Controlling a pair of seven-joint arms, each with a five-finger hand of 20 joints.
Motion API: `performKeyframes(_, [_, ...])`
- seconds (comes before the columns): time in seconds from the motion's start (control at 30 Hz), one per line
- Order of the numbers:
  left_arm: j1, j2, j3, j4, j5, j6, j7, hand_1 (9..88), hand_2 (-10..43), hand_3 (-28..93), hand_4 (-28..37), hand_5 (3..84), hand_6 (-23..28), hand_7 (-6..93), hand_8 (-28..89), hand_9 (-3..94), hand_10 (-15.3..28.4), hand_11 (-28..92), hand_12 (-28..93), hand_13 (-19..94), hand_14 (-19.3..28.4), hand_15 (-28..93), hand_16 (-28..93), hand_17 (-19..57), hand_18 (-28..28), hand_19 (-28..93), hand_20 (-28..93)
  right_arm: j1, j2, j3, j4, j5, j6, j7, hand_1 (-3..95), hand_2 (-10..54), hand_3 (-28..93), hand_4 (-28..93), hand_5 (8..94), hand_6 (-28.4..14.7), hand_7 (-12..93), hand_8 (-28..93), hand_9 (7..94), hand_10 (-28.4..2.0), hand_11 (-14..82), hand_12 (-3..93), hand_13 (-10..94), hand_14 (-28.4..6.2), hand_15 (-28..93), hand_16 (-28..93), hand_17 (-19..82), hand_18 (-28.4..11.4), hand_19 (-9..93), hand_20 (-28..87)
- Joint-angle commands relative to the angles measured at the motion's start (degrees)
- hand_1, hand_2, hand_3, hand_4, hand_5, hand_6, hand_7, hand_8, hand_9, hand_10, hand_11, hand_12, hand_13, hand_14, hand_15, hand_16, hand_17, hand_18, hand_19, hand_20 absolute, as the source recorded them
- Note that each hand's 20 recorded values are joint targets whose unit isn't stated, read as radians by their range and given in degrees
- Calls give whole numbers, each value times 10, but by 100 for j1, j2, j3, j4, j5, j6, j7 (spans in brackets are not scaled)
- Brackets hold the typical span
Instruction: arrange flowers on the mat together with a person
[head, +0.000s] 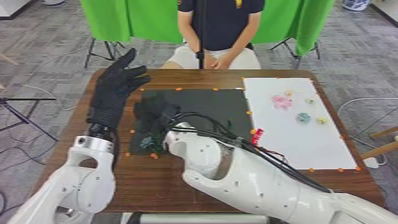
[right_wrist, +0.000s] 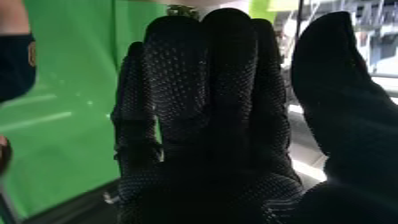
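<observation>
Over the left part of the black mat is my right hand, dark against it. In the right wrist view the right hand has straight fingers, with the thumb apart. A dark teal flower lies near the mat's lower left corner, close to the right wrist. My left hand is open above the table's left edge, palm empty. On the white mat are a pink flower, a teal flower, a yellow flower and small pale ones.
A red object lies near the white mat's left edge, beside the right arm's cables. The right arm crosses the lower part of both mats. Orange marks line the mats on the brown table. A green cloth hangs behind.
</observation>
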Motion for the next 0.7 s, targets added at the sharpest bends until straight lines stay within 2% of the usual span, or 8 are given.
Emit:
performKeyframes(0.03, [749, 172, -484, -286, -44, 417, 90, 214, 75, 779, -283, 334, 43, 115, -97, 355, 187, 254, 83, 256, 263, 502, -103, -82, 240, 496, 126, -72, 677, 824, -1215, 1099, -558, 271, 373, -95, 679, -283, 657, 45, 161, -137, 756, -110, 408, 209, 729, -83, 579, 200, 227, -195, 735, 175])
performKeyframes(0.17, [1079, 174, -731, -342, -80, 517, 120, 212, 75, 779, -283, 335, 44, 113, -97, 355, 186, 253, 83, 255, 264, 501, -103, -82, 240, 494, 126, -576, 1108, 1737, -1859, 2028, -708, 311, 341, -95, 689, -283, 619, 26, 151, -131, 703, -132, 331, 182, 667, -109, 546, 166, 198, -206, 698, 160])
performKeyframes(0.27, [1226, 209, -817, -342, -148, 556, 142, 212, 74, 778, -283, 337, 44, 112, -96, 355, 186, 251, 83, 255, 263, 499, -102, -82, 239, 492, 125, -1020, 1313, 2554, -2230, 3060, -744, 377, 314, -95, 694, -275, 588, 16, 144, -125, 659, -144, 263, 162, 619, -129, 507, 139, 170, -209, 657, 142])
performKeyframes(0.37, [1321, 261, -861, -334, -153, 538, 200, 210, 74, 778, -283, 339, 44, 112, -96, 355, 185, 251, 84, 255, 262, 498, -102, -86, 237, 479, 119, -1496, 1476, 3305, -2501, 3946, -596, 430, 295, -91, 701, -266, 563, 14, 144, -124, 618, -147, 215, 152, 579, -140, 474, 124, 142, -213, 626, 133])
performKeyframes(0.47, [1291, 277, -826, -281, -203, 506, 262, 209, 74, 776, -283, 343, 44, 109, -96, 355, 186, 248, 83, 254, 262, 494, -101, -89, 236, 465, 113, -1972, 1580, 4092, -2630, 4898, -530, 273, 279, -77, 711, -262, 544, 16, 145, -125, 587, -147, 186, 146, 544, -147, 451, 114, 123, -208, 599, 126])
performKeyframes(0.53, [1282, 296, -815, -249, -188, 504, 288, 207, 73, 775, -283, 344, 44, 108, -95, 354, 185, 244, 83, 254, 261, 493, -100, -91, 235, 459, 111, -2300, 1552, 4639, -2719, 5525, -612, 340, 237, -19, 724, -260, 498, 14, 136, -124, 552, -144, 161, 142, 497, -164, 430, 107, 90, -201, 571, 125])
performKeyframes(0.63, [1322, 400, -704, -202, -329, 662, 547, 205, 73, 774, -283, 326, 22, 101, -96, 349, 178, 229, 80, 255, 260, 484, -99, -91, 234, 450, 108, -2753, 1635, 5154, -2746, 5727, -596, 25, 203, 20, 730, -261, 454, 14, 124, -119, 511, -145, 137, 136, 452, -179, 407, 99, 64, -197, 545, 125])
performKeyframes(0.7, [1366, 416, -723, -172, -253, 697, 521, 205, 72, 776, -283, 302, -3, 103, -99, 338, 166, 203, 75, 258, 256, 476, -96, -91, 234, 447, 109, -3079, 1686, 5497, -2762, 6249, -561, -148, 178, 36, 736, -262, 438, 18, 117, -116, 483, -143, 116, 132, 415, -187, 377, 95, 46, -195, 516, 125])
